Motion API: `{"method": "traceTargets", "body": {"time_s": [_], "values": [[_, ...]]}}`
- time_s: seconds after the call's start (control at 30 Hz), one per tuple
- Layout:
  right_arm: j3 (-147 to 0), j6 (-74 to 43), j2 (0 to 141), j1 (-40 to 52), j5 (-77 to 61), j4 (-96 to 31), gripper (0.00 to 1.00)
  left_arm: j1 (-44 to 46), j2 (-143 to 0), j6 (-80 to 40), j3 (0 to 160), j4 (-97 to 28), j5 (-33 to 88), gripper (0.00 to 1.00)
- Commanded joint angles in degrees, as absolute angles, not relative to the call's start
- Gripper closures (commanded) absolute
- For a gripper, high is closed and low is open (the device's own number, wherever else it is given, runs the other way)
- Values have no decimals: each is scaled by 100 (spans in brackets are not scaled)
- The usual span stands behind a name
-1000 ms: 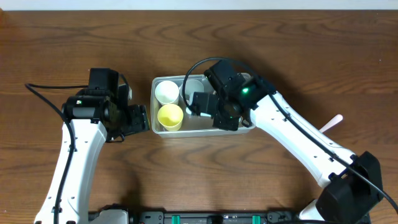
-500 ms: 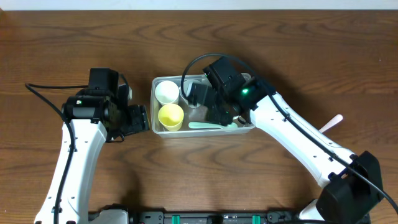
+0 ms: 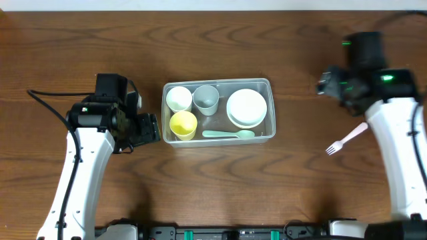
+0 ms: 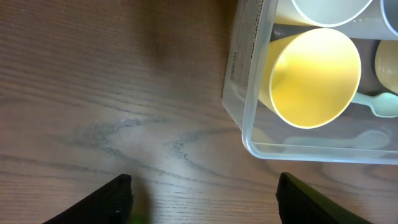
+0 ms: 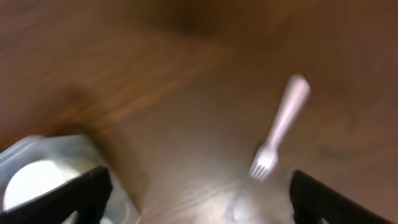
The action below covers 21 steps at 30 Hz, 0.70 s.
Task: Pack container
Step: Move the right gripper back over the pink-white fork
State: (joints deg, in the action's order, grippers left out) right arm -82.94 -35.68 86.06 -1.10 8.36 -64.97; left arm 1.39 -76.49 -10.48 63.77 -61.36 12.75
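Observation:
The container [image 3: 220, 81], a clear rectangular tub, stands mid-table. Inside it are a white cup [image 3: 179, 98], a grey cup [image 3: 205, 99], a yellow cup [image 3: 183, 124], a white bowl [image 3: 247, 107] and a pale green spoon [image 3: 228, 134]. My left gripper [image 3: 148, 128] hangs open just left of the tub's left wall; the left wrist view shows the container's corner [image 4: 249, 140] and the yellow cup [image 4: 314, 78] ahead of that open gripper [image 4: 205, 202]. My right gripper [image 3: 325, 85] is far to the right of the tub, open and empty [image 5: 199, 199].
A pale pink plastic fork [image 3: 346, 139] lies on the wooden table right of the tub, below my right gripper; it shows blurred in the right wrist view [image 5: 281, 127]. The container's right end [image 5: 37, 168] sits at that view's lower left.
My right gripper opened, left the green spoon lying in the container, and pulled away fast to the right. The white bowl is now uncovered. The left arm has not moved.

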Motion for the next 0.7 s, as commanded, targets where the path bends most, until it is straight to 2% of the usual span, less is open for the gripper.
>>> {"method": "traceTargets", "body": {"time_s": [0.0, 0.2, 0.67], "values": [[-7935, -4414, 8833, -799, 69, -6613, 1, 137, -7596, -974, 6368, -6160, 1284, 25], [-6805, -4556, 9039, -1494, -224, -6108, 1, 137, -7596, -976, 6368, -6163, 1284, 25], [-5015, -4735, 9216, -1608, -327, -4504, 1, 137, -7596, -974, 6368, -6163, 1284, 25]]}}
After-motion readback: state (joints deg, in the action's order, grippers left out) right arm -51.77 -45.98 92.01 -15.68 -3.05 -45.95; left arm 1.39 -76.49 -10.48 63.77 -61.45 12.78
